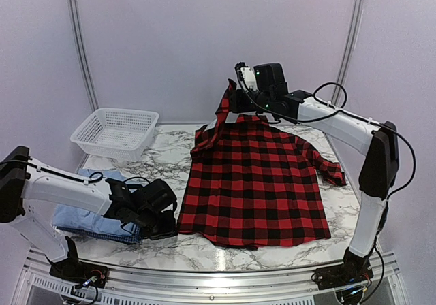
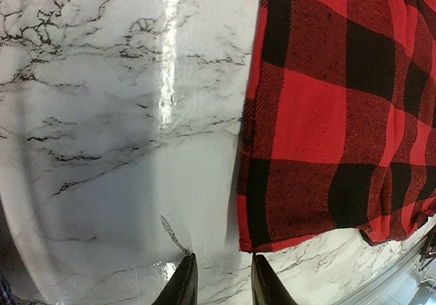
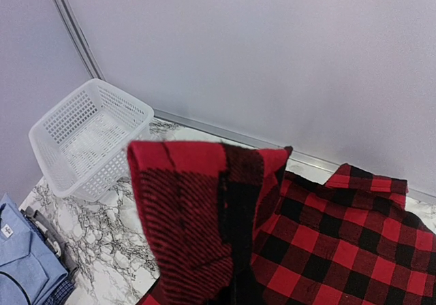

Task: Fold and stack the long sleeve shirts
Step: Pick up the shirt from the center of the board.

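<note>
The right tool (image 1: pixel 235 104) is pinching the limp plaid shirt (image 1: pixel 259 182) aloft; the left tool (image 2: pixel 218 278), parted and empty, is hovering by its hem corner.

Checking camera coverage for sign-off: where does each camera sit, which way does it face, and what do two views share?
Top external: fixed above and behind the two arms it shows, looking down over the marble table and plaid flannel shirt.
Left wrist: low over the table, facing down at the shirt's hem corner; its fingers show at bottom.
Right wrist: raised at the far side, facing the white mesh basket; lifted plaid fabric hides its fingers.
Shared: top and right wrist both show basket and blue shirts.
</note>
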You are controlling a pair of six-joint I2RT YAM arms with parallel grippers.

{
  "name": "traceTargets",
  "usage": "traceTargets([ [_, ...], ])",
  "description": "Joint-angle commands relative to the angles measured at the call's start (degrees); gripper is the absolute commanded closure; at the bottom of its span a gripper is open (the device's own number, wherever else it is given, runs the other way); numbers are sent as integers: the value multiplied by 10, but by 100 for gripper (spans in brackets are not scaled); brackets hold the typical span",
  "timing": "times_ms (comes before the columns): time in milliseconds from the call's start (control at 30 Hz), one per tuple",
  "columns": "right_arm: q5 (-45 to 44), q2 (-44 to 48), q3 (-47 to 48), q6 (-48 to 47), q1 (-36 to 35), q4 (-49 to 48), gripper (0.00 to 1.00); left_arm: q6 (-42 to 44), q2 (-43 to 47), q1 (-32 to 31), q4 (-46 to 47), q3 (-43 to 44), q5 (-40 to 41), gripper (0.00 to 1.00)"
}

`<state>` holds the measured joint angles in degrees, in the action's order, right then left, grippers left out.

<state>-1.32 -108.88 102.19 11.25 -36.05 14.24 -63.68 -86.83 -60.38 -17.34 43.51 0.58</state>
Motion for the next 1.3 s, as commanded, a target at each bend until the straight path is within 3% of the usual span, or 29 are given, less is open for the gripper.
traceTargets([
  [0, 7, -3, 32, -7, 4, 1, 100, -23, -10, -2, 44, -12, 15, 71],
  [200, 25, -1, 40, -8, 4, 7, 100, -41, 2, -2, 106, -39, 9, 73],
  [500, 27, 12, 30, -7, 4, 14, 100, -46, 72, -2, 119, -87, 6, 79],
  [700, 18, 23, 10, 7, 3, 4, 100, -63, 91, -1, 155, -120, 2, 64],
  [800, 16, 24, 6, 14, 0, 3, 100, -82, 73, 1, 198, -131, 1, 63],
  [1000, 7, 23, 8, 19, -5, 6, 100, -110, 37, 7, 266, -150, 5, 72],
  [1267, -9, 22, 19, 16, -7, 17, 100, -113, 15, 7, 280, -152, 4, 82],
])
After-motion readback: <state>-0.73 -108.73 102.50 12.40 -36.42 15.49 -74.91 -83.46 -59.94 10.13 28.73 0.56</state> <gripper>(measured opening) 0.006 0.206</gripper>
